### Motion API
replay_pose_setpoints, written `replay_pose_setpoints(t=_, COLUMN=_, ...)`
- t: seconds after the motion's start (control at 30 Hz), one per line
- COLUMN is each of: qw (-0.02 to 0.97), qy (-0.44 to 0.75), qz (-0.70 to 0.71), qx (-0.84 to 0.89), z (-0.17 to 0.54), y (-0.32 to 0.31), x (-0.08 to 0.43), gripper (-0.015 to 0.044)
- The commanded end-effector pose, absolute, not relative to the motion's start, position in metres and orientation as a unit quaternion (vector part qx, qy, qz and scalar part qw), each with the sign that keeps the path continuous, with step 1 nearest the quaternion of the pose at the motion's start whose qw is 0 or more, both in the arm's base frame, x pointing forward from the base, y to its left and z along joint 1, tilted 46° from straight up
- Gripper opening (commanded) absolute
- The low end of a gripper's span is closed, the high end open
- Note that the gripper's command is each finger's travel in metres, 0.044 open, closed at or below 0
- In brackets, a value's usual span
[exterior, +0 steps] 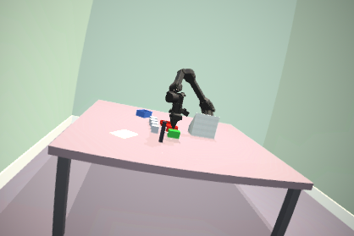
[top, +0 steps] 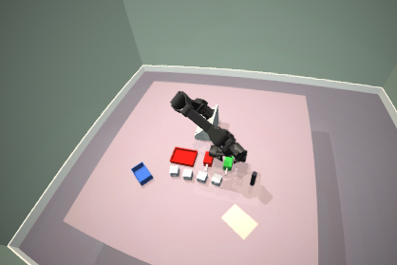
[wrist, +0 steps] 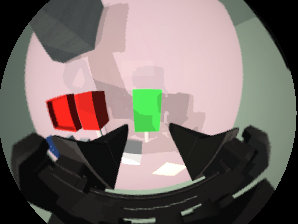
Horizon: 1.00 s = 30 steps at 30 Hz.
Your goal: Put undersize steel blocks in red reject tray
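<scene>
Green gauge [top: 228,162] [exterior: 174,134] [wrist: 147,110] lies below the claw [top: 236,160] [exterior: 174,127] [wrist: 149,125], whose fingers stand apart, gripping nothing.

One six-joint arm [top: 198,118] [exterior: 197,89], showing matte black throughout; chunky rounded joints, slim links; gripper [exterior: 174,126] [wrist: 149,125] fingers tapering to points (black too).

pink table [top: 142,123] [exterior: 140,152] | blue tray [top: 141,174] [exterior: 144,113], red tray [top: 183,157] [wrist: 62,113], four steel blocks, pale sheet [top: 239,221] [exterior: 124,134] [wrist: 169,169]
</scene>
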<state>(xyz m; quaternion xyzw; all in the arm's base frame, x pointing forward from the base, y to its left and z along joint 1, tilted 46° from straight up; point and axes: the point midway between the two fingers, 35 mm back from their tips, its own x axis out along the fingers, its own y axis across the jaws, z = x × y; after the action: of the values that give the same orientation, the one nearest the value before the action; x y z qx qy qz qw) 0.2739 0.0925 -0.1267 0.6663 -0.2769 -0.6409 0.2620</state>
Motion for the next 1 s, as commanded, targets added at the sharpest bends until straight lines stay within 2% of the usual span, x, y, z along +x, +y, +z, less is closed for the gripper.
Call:
replay_pose_setpoints(t=0.0, qw=0.266, qy=-0.277, qz=-0.641, qx=0.664, z=-0.131, y=0.088, x=0.273, gripper=0.0300)
replay_pose_setpoints(t=0.97, qw=0.266, qy=-0.278, qz=-0.641, qx=0.664, z=-0.158, y=0.060, x=0.277, gripper=0.0300)
